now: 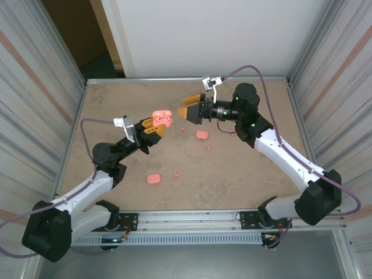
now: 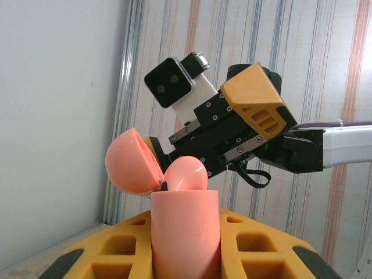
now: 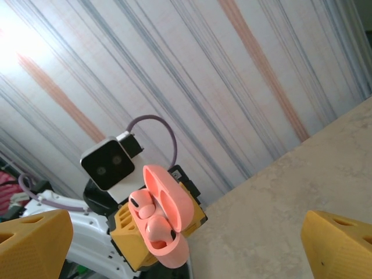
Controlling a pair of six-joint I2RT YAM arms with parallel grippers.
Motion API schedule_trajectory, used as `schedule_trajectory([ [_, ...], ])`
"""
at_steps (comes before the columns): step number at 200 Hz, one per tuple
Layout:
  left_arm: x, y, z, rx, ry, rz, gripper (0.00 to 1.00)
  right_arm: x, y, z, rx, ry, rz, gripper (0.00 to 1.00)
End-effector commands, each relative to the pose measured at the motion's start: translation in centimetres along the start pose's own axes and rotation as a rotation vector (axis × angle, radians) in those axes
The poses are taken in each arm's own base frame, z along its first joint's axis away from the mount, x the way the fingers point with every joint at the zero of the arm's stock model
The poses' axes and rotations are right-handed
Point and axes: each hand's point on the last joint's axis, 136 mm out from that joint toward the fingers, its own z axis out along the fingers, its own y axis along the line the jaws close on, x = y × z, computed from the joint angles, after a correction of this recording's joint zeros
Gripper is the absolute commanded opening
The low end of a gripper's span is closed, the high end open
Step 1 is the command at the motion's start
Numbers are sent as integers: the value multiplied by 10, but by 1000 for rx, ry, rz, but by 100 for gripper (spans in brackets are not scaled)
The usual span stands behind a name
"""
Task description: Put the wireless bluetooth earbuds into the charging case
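While my left pincer [image 1: 157,127] is clamped on the lower body of the charging case [image 3: 165,232], I hold that case up off the surface [image 1: 244,171], just left of its middle, with the lid [image 3: 171,195] swung open. Seen from my right wrist, the open side faces me. Two earbuds [image 3: 141,204] sit in the case one above the other, rounded heads outward, each with a dark spot. Seen from my left wrist, the pink body stands upright between my yellow fingers [image 2: 285,250] and the lid is tipped back to the left. A rounded pink head pokes above the rim there, and I cannot tell how deep it is seated.

My right pincer [image 1: 189,106] is spread wide apart with nothing between its fingers. It hangs in the air just to the right of the case, pointed at it, near but not touching.

Two closed pink boxes lie on the surface, one [image 1: 201,134] near the middle and the other [image 1: 153,178] nearer the front, beside my left arm. Loose earbuds lie scattered between them: one [image 1: 182,129] left of the middle box, one [image 1: 207,148] just in front of it, and one [image 1: 176,174] to the right of the front box.
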Motion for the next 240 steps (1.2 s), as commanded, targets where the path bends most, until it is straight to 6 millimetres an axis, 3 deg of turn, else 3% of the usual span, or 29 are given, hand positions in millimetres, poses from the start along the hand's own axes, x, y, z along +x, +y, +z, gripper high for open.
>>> schedule_trajectory([
  [1,-22,-10,4,40,-76,26,0,-12,24,5,-79,-4,-17,99],
  [96,-24,-8,8,54,-94,8,0,3,35,27,-134,58,-8,99],
  [240,-14,0,10,35,-90,-9,0,15,41,36,-160,98,-16,100],
])
